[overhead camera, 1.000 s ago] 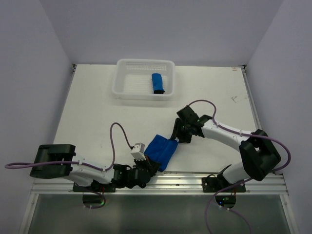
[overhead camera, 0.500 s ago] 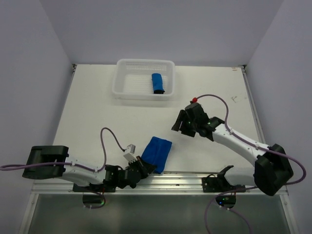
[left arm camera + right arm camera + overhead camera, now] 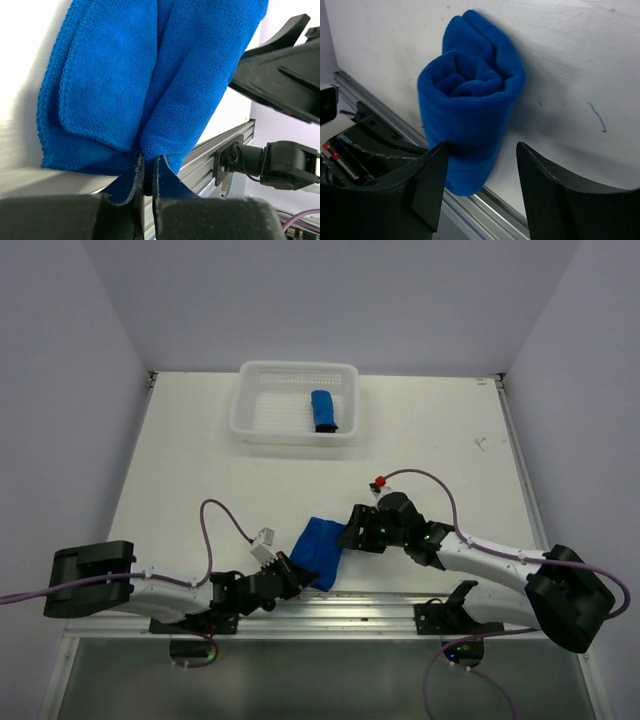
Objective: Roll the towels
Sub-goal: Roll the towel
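Near towel, loosely rolled, lies on the desk by the front edge, its near corner pinched in the narrow left hand, while the right hand stands part open at its right side, not clamping; far towel sits rolled in the basket.

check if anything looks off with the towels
The front towel is only loosely rolled and lies askew, its edge pinched in the left pincer. The rolled towel in the white basket looks tidy.
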